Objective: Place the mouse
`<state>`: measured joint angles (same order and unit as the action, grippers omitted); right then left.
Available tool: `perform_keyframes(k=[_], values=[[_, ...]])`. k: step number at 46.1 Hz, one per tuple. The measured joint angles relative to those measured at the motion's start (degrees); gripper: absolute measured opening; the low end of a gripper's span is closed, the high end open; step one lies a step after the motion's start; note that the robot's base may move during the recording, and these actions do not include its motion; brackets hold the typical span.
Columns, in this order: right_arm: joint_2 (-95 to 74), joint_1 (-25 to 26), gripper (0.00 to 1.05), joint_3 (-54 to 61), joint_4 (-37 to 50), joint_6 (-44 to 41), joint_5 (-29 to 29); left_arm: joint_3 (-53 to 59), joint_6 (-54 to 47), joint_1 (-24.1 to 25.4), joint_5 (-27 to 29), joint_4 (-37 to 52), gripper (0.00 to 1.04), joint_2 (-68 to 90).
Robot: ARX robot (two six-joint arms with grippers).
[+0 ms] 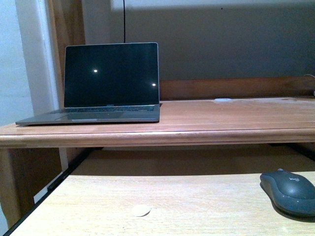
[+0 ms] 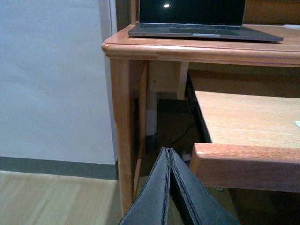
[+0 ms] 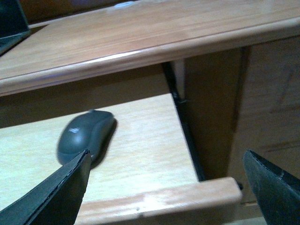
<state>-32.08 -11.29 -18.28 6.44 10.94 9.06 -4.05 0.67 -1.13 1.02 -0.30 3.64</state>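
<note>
The dark grey mouse [image 1: 289, 191] lies on the pale pull-out shelf [image 1: 147, 196] at its right side. It also shows in the right wrist view [image 3: 86, 136], just beyond one finger. My right gripper [image 3: 166, 161] is open and empty, held before the shelf's front right corner, a little to the right of the mouse. My left gripper [image 2: 168, 152] is shut and empty, low by the desk's left leg [image 2: 123, 131], in front of the shelf's left corner. Neither gripper shows in the front view.
An open laptop [image 1: 106, 83] with a dark screen stands on the upper desk top [image 1: 226, 120] at the left. A small pale round disc [image 1: 141, 210] lies on the shelf near its front. A white wall [image 2: 51, 79] and wooden floor are left of the desk.
</note>
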Motion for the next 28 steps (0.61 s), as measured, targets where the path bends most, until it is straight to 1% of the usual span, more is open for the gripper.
perform_keyframes(k=[2, 3, 5, 11, 15, 21, 28], values=[[-2.01, -2.97, 0.97, -1.77, -0.02, 0.0, 1.68, 0.26, -0.02, 0.5, -0.24, 0.0, 0.03, -0.31], [-3.56, -5.38, 0.97, -3.1, -0.11, -0.02, 3.02, 0.46, -0.02, 0.61, -0.72, 0.0, 0.03, -0.46], [-4.98, -7.76, 0.97, -4.26, -0.2, -0.22, 4.13, 0.59, -0.02, 0.66, -0.87, 0.0, 0.03, -0.57], [-10.91, -17.11, 0.97, -7.96, -0.33, -1.88, 8.74, 1.36, -0.04, 0.76, -0.92, 0.04, 0.03, -1.36], [-14.8, -21.49, 0.97, -9.42, -0.15, -3.3, 10.95, 3.21, -0.04, 0.81, -0.96, 0.09, 0.03, -3.02], [-19.82, -24.48, 0.97, -11.04, -0.15, -4.09, 13.22, 3.52, -0.04, 0.81, -0.96, 0.09, 0.03, -3.28], [-27.1, -26.86, 0.97, -14.49, -0.2, -4.13, 17.51, 3.52, -0.04, 0.81, -0.96, 0.09, 0.03, -3.3]])
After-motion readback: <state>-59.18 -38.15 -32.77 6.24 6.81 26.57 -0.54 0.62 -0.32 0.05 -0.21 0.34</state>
